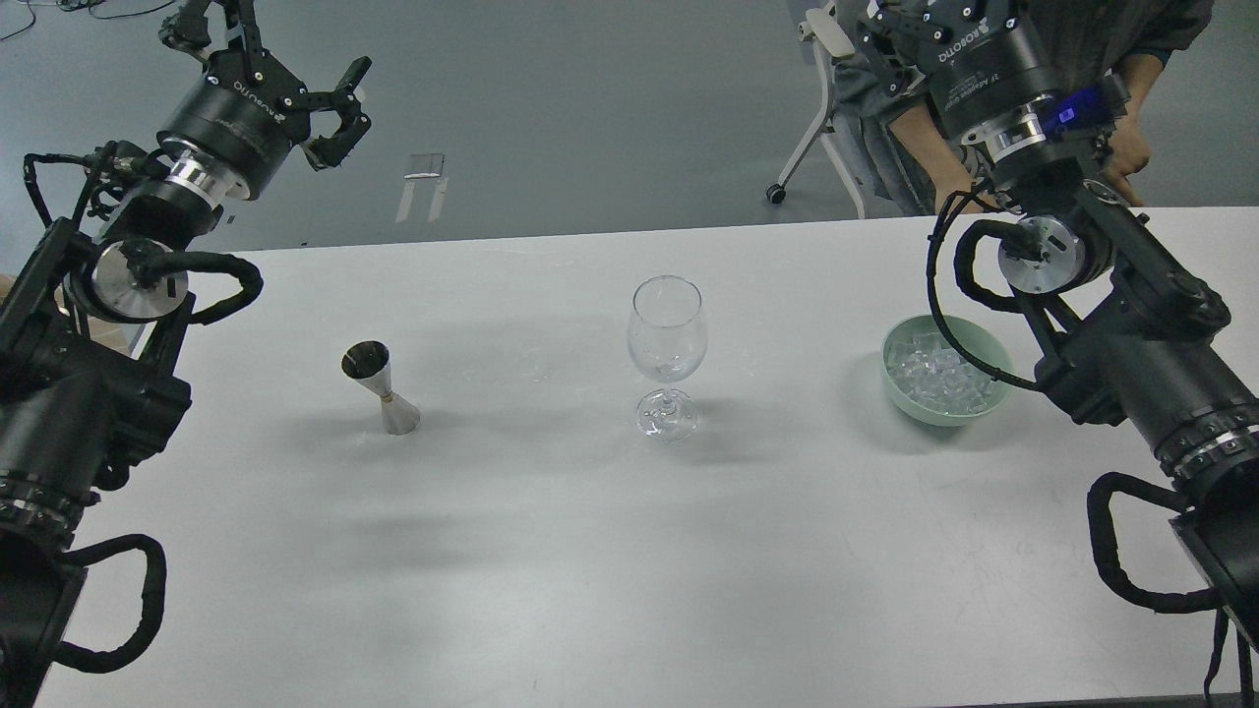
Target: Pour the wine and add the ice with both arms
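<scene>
At the lower left corner, the robot's bulky black left arm rises from the frame's edge and bends up past a silver joint ring, ending in the left gripper, which hangs in the air beyond the table's far edge. Its black fingers are spread apart and hold nothing. Opposite it, the black right arm climbs from the lower right corner, with looped cables beside its joints, to the right gripper at the top edge. Only the gripper's ROBOTIQ-marked body and the roots of its fingers show; the fingertips are cut off by the frame, so whether they are apart or together cannot be told.

A person in a grey top stands behind the right arm, mostly hidden by it and cut off at the top, next to a white wheeled chair.

On the white table, a clear stemmed wine glass stands upright near the middle; whether it contains anything is hard to make out. Well to its left stands a small metal hourglass-shaped jigger, its open mouth dark. Well to the right of the glass sits a pale green round bowl, partly crossed by a black cable, and the small clear ice cubes lie piled inside it.
</scene>
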